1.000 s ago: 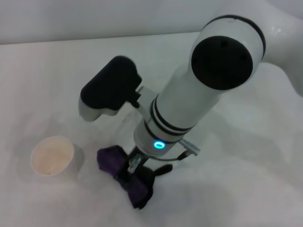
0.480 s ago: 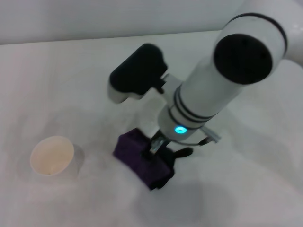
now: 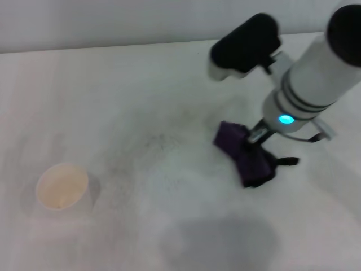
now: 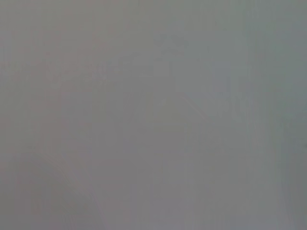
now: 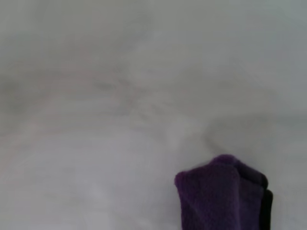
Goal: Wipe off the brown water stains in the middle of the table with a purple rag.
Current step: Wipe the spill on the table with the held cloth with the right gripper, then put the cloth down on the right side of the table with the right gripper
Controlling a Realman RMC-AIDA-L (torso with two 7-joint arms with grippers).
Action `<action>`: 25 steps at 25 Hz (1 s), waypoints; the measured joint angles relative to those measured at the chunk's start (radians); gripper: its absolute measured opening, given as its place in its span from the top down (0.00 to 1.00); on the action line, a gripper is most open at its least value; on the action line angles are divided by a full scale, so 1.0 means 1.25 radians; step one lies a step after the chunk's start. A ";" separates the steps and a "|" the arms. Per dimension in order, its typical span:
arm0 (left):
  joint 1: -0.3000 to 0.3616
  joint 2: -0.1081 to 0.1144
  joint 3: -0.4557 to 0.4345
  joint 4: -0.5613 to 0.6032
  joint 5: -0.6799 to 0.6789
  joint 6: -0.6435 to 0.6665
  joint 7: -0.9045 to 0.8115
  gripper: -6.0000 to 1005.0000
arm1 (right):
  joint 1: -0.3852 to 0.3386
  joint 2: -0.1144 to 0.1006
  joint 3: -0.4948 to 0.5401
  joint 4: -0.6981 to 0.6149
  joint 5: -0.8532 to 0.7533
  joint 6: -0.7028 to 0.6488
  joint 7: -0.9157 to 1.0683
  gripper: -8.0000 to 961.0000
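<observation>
Rag (image 3: 243,154) bunched on tabletop (image 3: 141,101), right of centre, w/ right hand (image 3: 255,141) clamped on it. Cup (image 3: 62,186) near left. Left hand not seen.

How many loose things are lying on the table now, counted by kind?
Purple rag: 1, under the right gripper
Paper cup: 1
Total: 2 on the table

Dark purple rag (image 3: 243,152) w/ black edging, white table (image 3: 113,101) w/ grey speckles, cream paper cup (image 3: 62,186)
</observation>
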 joint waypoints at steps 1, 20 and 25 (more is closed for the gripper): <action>0.000 0.000 0.000 0.000 -0.001 -0.001 0.000 0.11 | -0.007 -0.001 0.018 0.000 -0.017 0.010 -0.004 0.93; -0.007 -0.004 0.000 0.018 -0.001 -0.020 0.000 0.11 | -0.038 0.000 0.096 0.029 -0.039 -0.005 -0.059 0.92; -0.012 -0.004 0.000 0.018 -0.001 -0.022 0.000 0.11 | -0.044 0.002 0.114 0.021 -0.037 -0.010 -0.070 0.66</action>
